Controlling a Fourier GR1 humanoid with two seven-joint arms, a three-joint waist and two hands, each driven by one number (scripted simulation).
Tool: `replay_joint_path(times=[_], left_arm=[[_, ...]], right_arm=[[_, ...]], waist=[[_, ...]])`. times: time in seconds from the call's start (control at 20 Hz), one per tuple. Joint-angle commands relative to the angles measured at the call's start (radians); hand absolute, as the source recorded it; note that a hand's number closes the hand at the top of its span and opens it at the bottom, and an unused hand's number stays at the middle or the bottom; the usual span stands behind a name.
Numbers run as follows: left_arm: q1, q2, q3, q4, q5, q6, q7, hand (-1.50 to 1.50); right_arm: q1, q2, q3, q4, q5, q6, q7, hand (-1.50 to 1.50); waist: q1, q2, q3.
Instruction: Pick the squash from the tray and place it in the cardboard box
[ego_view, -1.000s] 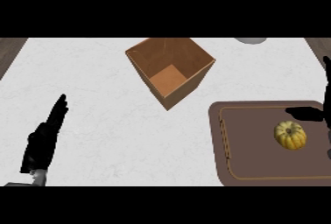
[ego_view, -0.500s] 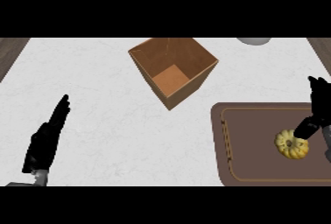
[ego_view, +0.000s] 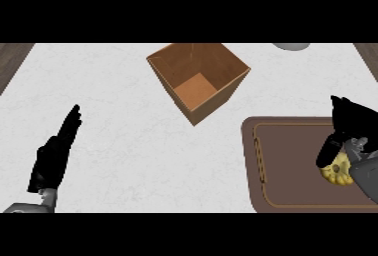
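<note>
Bright, even light across the white counter (ego_view: 148, 125). No glare, barely any shadows. Inside of the cardboard box (ego_view: 198, 80) shaded darker on one wall.

right hand (ego_view: 347, 135) moved down over squash (ego_view: 338, 170) on tray (ego_view: 288, 165), fingers still open, not curled round it.

Squash (ego_view: 339, 170) mostly hidden under the right hand (ego_view: 353, 131), only a yellow ribbed patch shows, but the fingers are open and don't wrap it. Tray (ego_view: 291, 165) runs off the right edge and its lower right is covered by the forearm; left hand (ego_view: 53, 156) forearm is cut at the bottom. Grey round thing (ego_view: 292, 46) at the top is clipped, can't identify it.
</note>
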Motion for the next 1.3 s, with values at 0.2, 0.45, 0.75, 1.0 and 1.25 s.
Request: replay_joint_path(times=[0.2,0.45,0.75,1.0,1.25], left_arm=[[0.028,-0.024,-0.014,0.023,-0.032,-0.001,-0.047,0.0],[0.019,-0.011,0.013,-0.045,-0.014,0.0,0.034,0.0],[-0.005,-0.048,-0.013,0.001,-0.064,0.021,0.015,0.0],[0.052,-0.015,0.028,-0.041,-0.028,-0.028,-0.013,0.0],[0.013,-0.043,0.02,-0.014,-0.05,-0.015,0.014,0.0]], right_arm=[[-0.032,0.091,0.014,0.011,0.032,0.122,0.287,-1.5],[0.028,0.09,-0.005,0.041,0.057,0.109,0.253,-1.5],[0.06,0.106,-0.019,0.037,0.102,0.116,0.249,-1.5],[0.084,0.134,-0.038,-0.023,0.13,0.147,0.268,-1.5],[0.117,0.145,-0.073,-0.059,0.165,0.167,0.258,-1.5]], waist=[[-0.003,-0.001,0.001],[-0.001,-0.001,0.003],[-0.007,0.001,0.002],[-0.003,-0.002,0.002],[-0.013,-0.002,0.002]])
